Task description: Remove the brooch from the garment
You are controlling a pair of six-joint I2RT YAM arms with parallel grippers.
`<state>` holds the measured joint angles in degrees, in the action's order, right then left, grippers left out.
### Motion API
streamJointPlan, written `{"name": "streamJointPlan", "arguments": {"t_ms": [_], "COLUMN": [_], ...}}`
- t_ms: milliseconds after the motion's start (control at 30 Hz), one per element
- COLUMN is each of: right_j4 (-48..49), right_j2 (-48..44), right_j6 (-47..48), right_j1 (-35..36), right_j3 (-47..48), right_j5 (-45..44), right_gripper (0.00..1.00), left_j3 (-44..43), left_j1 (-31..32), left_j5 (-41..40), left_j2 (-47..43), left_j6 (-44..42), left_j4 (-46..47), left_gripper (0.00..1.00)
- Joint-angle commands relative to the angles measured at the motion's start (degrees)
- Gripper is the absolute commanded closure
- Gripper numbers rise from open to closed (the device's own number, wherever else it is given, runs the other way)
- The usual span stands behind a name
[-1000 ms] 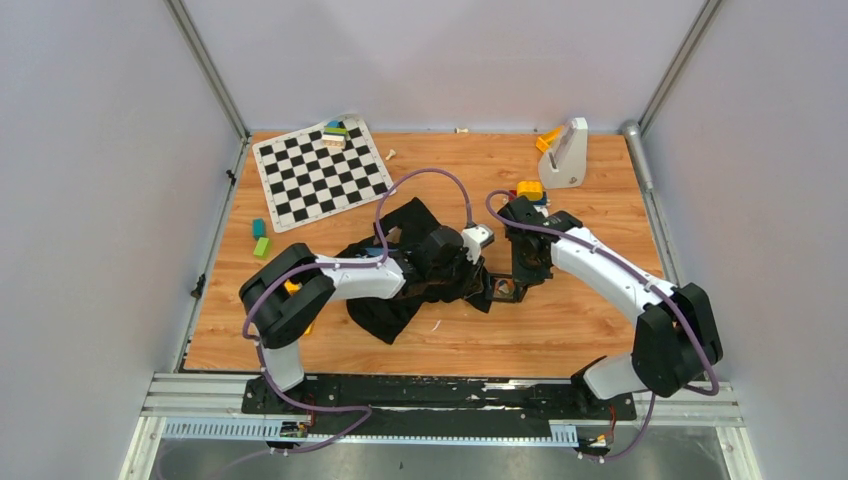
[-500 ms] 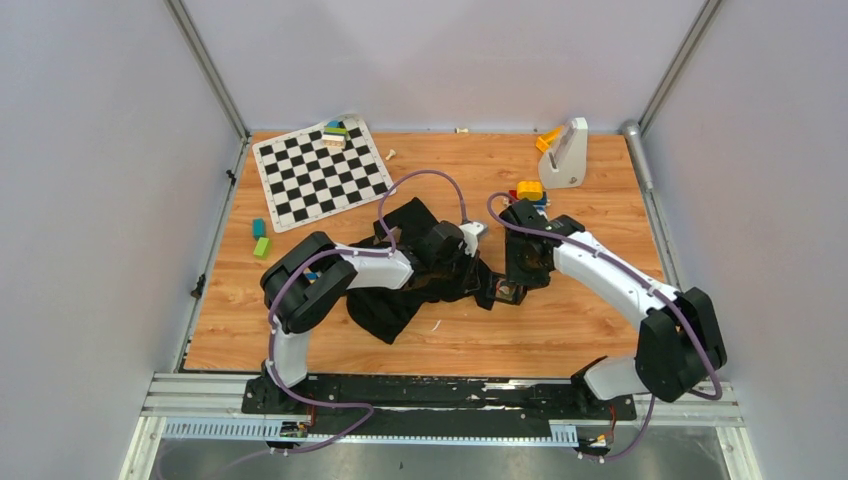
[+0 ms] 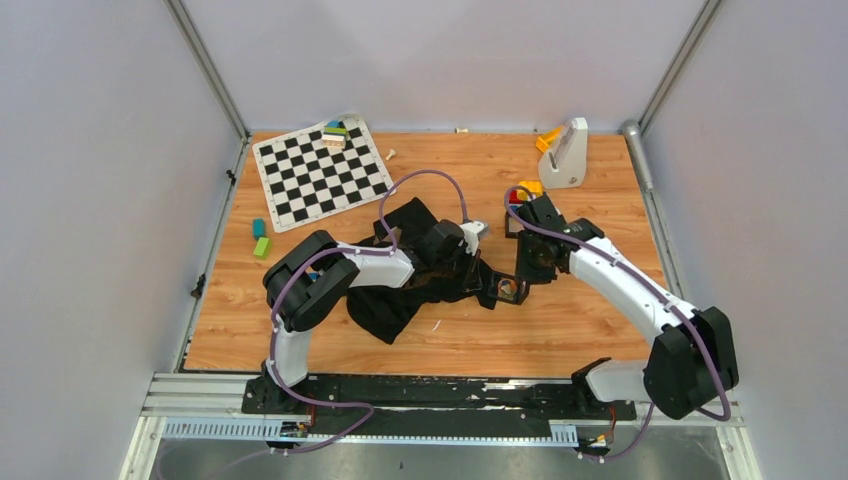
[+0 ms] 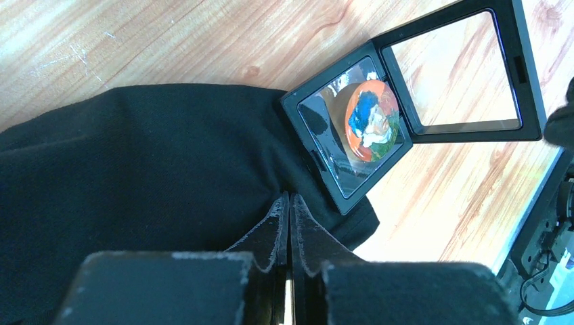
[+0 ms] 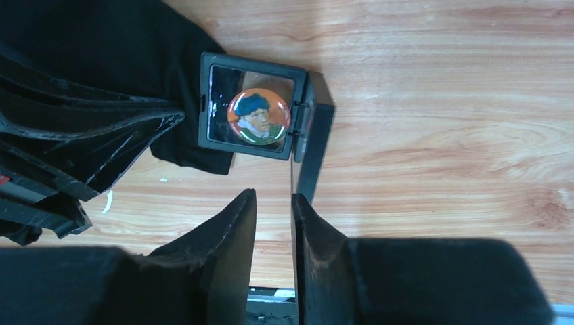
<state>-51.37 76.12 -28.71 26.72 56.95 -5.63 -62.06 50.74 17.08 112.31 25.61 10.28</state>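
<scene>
Pale grey walls enclose a wooden worktop (image 3: 560, 330). From above, a checkerboard mat (image 3: 320, 172) lies at the far left corner, a white stand (image 3: 566, 153) is at the far right, and green and teal blocks (image 3: 260, 238) sit near the left edge. A crumpled black T-shirt (image 3: 385, 310) lies mid-worktop. Both arms crowd over its right edge and partly hide an open black case (image 3: 505, 290).

The left wrist view shows the left gripper (image 4: 290, 203) with its jaws pressed together, tips at the T-shirt (image 4: 135, 176). Whether cloth is caught cannot be told. The case (image 4: 325, 169) touches the fabric's edge and holds the brooch (image 4: 372, 122), a round orange portrait badge. Its windowed lid (image 4: 528, 74) is swung wide.

In the right wrist view the right gripper (image 5: 274, 200) hangs slightly parted and holds nothing, just near of the case (image 5: 215, 108). The brooch (image 5: 259, 116) faces up and the lid (image 5: 315, 128) shows edge-on.
</scene>
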Motion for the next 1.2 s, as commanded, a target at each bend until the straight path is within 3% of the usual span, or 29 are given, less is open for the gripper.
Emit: {"name": "streamJointPlan", "arguments": {"t_ms": [0, 233, 667, 967, 1167], "right_j4": [2.4, 9.0, 11.4, 10.9, 11.0], "right_j2": [-4.4, -8.9, -4.8, -5.4, -4.9], "right_j6": [-1.2, -1.1, -0.2, -1.0, -1.6], "right_j1": [-4.0, -12.0, -12.3, -12.2, -12.2], "right_j3": [-1.0, -6.8, -7.3, -7.8, -8.2], "right_j5": [-0.4, 10.1, 13.3, 9.6, 9.3], "right_gripper": [0.74, 0.82, 0.86, 0.74, 0.75], "left_j3": [-1.1, -1.9, -3.4, -4.1, -4.6], "left_j1": [0.0, 0.0, 0.0, 0.0, 0.0], "left_j5": [0.2, 0.0, 0.4, 0.8, 0.7], "left_j2": [0.8, 0.7, 1.4, 1.5, 1.6], "left_j6": [-0.3, -0.9, -1.3, -1.3, -1.4], "left_j4": [-0.5, -1.7, -3.4, -3.9, -4.8], "left_gripper": [0.97, 0.97, 0.98, 0.98, 0.98]}}
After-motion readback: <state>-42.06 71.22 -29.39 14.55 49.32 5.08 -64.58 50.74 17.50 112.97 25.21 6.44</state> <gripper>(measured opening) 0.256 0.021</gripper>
